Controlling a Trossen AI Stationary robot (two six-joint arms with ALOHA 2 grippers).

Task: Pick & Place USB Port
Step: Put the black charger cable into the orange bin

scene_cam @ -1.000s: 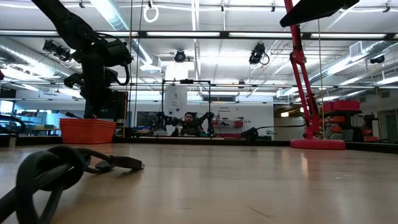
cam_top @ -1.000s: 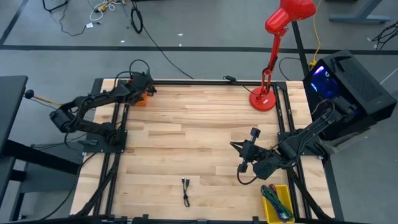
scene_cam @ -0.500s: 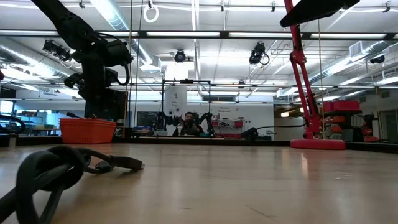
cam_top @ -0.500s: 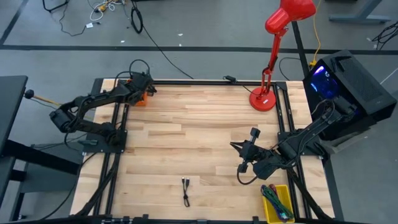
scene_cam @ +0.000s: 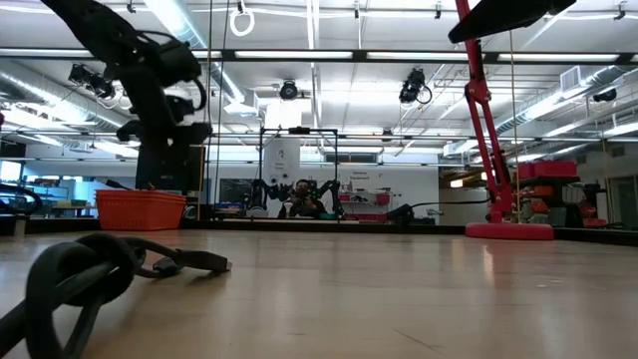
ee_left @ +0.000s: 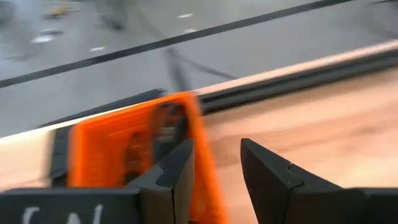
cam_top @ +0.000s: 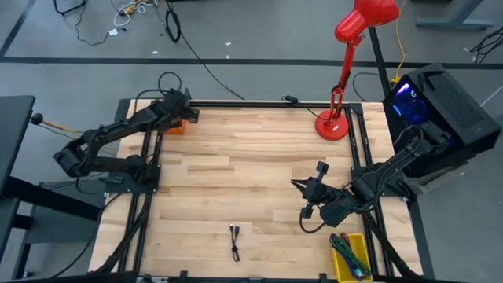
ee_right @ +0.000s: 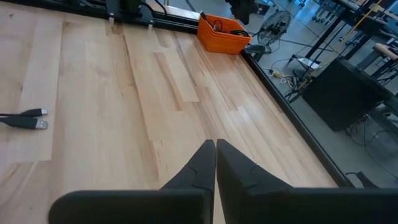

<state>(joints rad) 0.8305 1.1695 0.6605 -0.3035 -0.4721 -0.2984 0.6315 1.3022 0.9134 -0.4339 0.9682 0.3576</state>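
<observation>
Task item: the black USB cable (cam_top: pixel 234 241) lies loose on the table (cam_top: pixel 251 157) near the middle of its near edge, untouched and well apart from both arms. The low view shows it coiled at the front, plug pointing across the boards.

Left gripper (cam_top: pixel 187 110): moving at the far left corner, by the orange basket's right edge. In the left wrist view its fingers (ee_left: pixel 177 177) stand narrowly apart with nothing between them, and the basket wall sits just beyond the tips.

Right gripper (cam_top: pixel 302 187): parked over the right half of the table, toward the near edge. Its fingers (ee_right: pixel 200 163) are pressed together and empty.

Step in hand, by my judgement: between items. The left gripper appears to be at the drop-off point with nothing in hand, and the cable is not yet picked. The next move calls for one arm to travel to the near edge, spread its fingers over the cable, and close on the plug body or the bundled cord rather than a loose loop.

Containers: the orange basket holds dark cable-like items, not identifiable further. A yellow bin (cam_top: pixel 350 255) at the near right corner holds mixed coloured cables.

Also present: a red desk lamp (cam_top: pixel 346 71) at the far right corner.
</observation>
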